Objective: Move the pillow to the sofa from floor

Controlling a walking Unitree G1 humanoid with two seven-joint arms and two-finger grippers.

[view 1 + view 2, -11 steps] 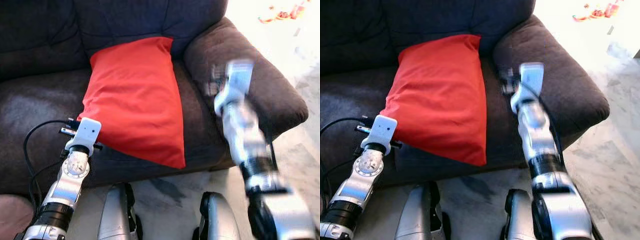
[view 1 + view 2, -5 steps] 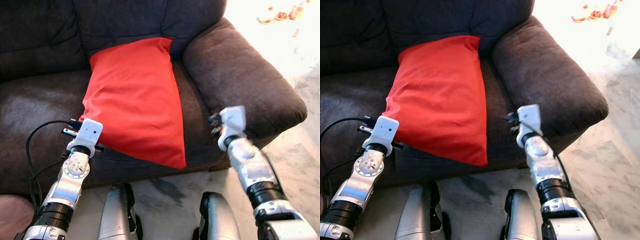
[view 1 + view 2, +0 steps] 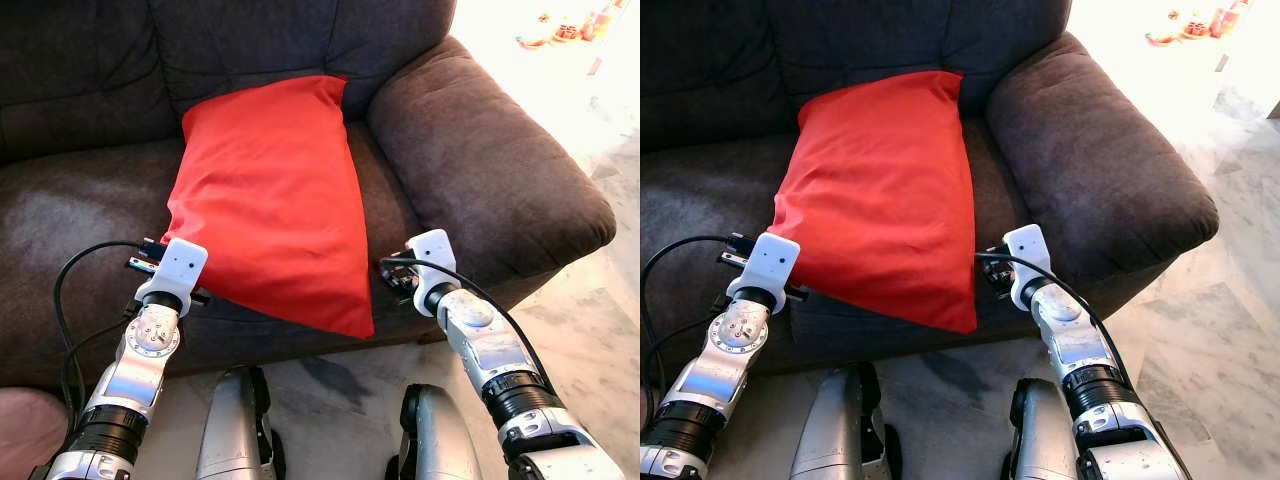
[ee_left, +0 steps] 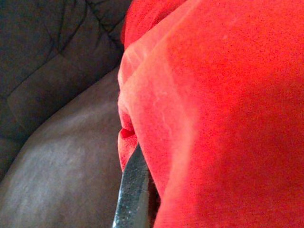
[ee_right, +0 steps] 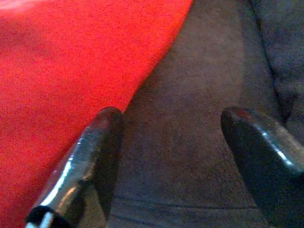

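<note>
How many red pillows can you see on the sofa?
1. The red pillow lies on the brown sofa seat, leaning against the backrest, between the left claw and right claw.

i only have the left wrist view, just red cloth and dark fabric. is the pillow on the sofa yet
Observer: Yes. The red pillow lies on the sofa seat, leaning on the backrest.
Operator: where is my left pincer
Observer: The left pincer is at the pillow's left edge; one finger lies against the cloth.
Operator: and the right one
Observer: The right pincer is open, over the seat beside the pillow's lower right corner, near the armrest.
</note>
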